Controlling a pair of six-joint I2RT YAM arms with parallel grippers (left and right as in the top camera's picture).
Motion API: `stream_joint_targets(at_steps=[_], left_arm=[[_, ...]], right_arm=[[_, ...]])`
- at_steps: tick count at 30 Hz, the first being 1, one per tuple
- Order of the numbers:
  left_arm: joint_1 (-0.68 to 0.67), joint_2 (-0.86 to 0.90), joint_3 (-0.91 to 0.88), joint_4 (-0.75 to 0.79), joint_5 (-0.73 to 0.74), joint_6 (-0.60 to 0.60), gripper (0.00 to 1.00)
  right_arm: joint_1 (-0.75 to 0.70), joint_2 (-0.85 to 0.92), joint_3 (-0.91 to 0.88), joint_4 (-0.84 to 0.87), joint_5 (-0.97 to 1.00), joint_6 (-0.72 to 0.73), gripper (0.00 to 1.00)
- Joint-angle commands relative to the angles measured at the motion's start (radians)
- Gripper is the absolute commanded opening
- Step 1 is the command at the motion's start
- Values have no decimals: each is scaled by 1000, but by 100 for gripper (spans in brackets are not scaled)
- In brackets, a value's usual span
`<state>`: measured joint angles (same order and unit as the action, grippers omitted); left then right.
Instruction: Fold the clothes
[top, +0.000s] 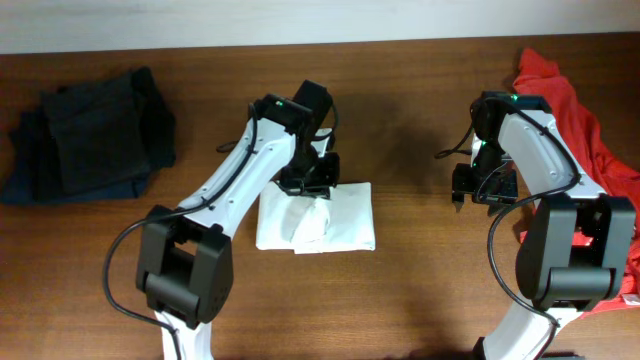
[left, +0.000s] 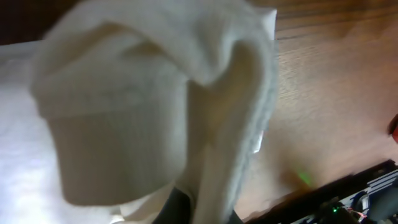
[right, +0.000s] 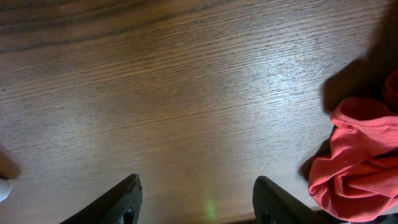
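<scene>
On the desk, the red T-shirt is seen crumpled just to the right of the right claw, which is spread wide over bare wood with nothing held. The white T-shirt, partly folded, is laid directly beneath the left claw, by which a bunched fold of it is pinched. If that thick bunch is dragged or dropped unevenly, the squared layers could be pulled askew and the fold spoiled.

Showing a dark brown wood-grain table filling nearly the whole view, meeting a pale strip along the far edge, catching soft glare.
</scene>
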<state>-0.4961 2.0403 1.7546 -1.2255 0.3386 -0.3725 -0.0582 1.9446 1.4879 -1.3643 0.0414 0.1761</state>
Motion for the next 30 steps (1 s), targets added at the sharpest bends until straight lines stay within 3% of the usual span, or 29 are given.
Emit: stream_joint_targets(at_steps=[1,2,4,6,9,11,13,14,16,20,24,27,29,30], left_arm=[[-47,14,-3,47,36,-24,1],[-55,15,-3,50,35,-24,2],[-69,16,-3,71,55,-24,29],[-77,16,-3,150,200,-15,41],[-38,16,-3,298,546,159,45],[45,16,-2,292,554,165,46],[131,16,-2,270,482,166,46],[192,16,-2,252,381,166,46],[271,16,-2,215,185,166,47],[298,24,-18,182,-63,166,47],[298,24,-106,208,-103,166,47],[286,24,-204,264,-100,166,47],[275,26,-259,302,-100,166,47],[270,26,-278,316,-100,166,47]], right_arm=[[-1,-24,-5,-1,15,-8,61],[-1,-24,-5,-1,15,-8,61],[-1,-24,-5,-1,13,-8,61],[-1,-24,-5,0,12,-8,61],[-1,-24,-5,0,-3,-12,63],[-1,-24,-5,-2,-100,-77,63],[3,-24,-5,-3,-289,-194,63],[18,-24,-5,-17,-477,-322,63],[72,-24,-6,-29,-599,-385,64],[226,-24,-13,-18,-599,-368,63],[380,-24,-80,108,-598,-222,62],[463,-24,-149,201,-577,-143,50],[486,-24,-182,242,-530,-83,28],[490,-24,-192,255,-508,-63,25]])
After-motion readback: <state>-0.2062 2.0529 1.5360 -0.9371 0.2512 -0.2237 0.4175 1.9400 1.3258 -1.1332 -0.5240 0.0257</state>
